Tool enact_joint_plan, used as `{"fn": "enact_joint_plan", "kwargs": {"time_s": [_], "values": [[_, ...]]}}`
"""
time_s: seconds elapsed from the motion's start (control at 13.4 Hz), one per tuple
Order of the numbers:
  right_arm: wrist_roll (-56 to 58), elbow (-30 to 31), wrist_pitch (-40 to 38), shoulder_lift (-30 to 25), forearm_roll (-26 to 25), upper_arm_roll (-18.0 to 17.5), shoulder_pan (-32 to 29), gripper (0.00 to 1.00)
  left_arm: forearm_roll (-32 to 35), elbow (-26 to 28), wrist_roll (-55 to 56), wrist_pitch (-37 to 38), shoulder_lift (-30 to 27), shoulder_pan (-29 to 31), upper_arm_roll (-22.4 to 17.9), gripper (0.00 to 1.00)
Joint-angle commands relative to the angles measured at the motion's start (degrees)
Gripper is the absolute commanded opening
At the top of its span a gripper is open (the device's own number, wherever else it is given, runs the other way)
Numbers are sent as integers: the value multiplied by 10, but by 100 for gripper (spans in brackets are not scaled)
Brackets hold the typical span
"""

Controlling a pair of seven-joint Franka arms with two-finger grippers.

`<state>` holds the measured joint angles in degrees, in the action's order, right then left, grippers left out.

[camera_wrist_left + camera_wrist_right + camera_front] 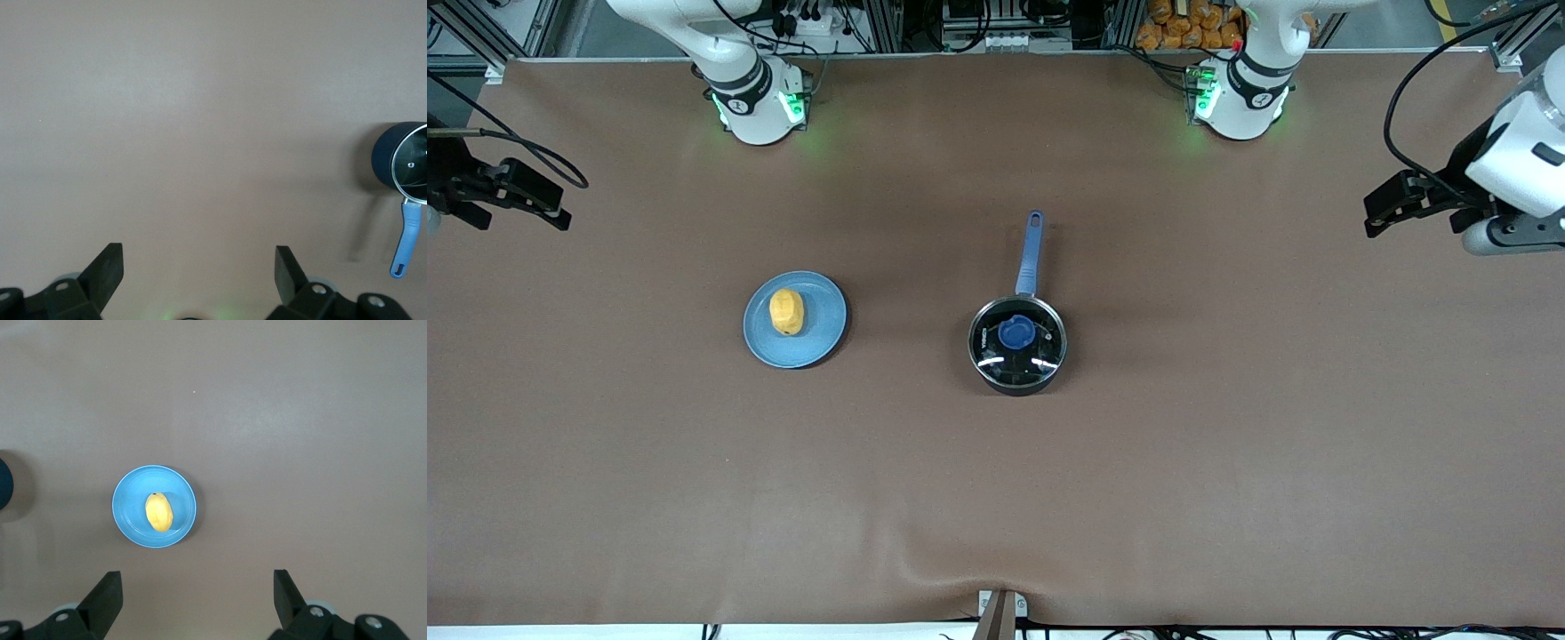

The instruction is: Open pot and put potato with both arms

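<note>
The black pot (1017, 345) stands near the table's middle with its glass lid and blue knob (1016, 333) on, and its blue handle (1031, 253) points toward the robots' bases. The yellow potato (786, 312) lies on a light-blue plate (823, 342), beside the pot toward the right arm's end. My left gripper (1383, 209) is open and empty, up over the bare table at the left arm's end. Its wrist view (199, 263) shows part of the pot (400, 160). My right gripper (534, 200) is open and empty over the right arm's end. Its wrist view (197, 587) shows the potato (159, 512).
A brown mat (996, 489) covers the whole table. A small clamp (998, 612) sits at the mat's edge nearest the front camera. Cables and orange items (1183, 27) lie past the table edge by the bases.
</note>
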<state>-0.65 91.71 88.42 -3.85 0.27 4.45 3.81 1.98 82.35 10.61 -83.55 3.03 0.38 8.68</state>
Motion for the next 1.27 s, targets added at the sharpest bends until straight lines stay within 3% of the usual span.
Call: {"fn": "enact_joint_plan", "kwargs": {"time_s": [0.0,0.89,1.19], "values": [[6,-6,-7,-3,-5,-5,-7,100,-13,-2,-9,1,-12,6,-1,100],[4,-1,-6,1,-1,-6,-3,100,-13,-3,-9,-7,-14,10,6,100],[-1,6,-3,2,-1,-8,1,100,-12,0,-10,-3,-42,9,6,100]]}}
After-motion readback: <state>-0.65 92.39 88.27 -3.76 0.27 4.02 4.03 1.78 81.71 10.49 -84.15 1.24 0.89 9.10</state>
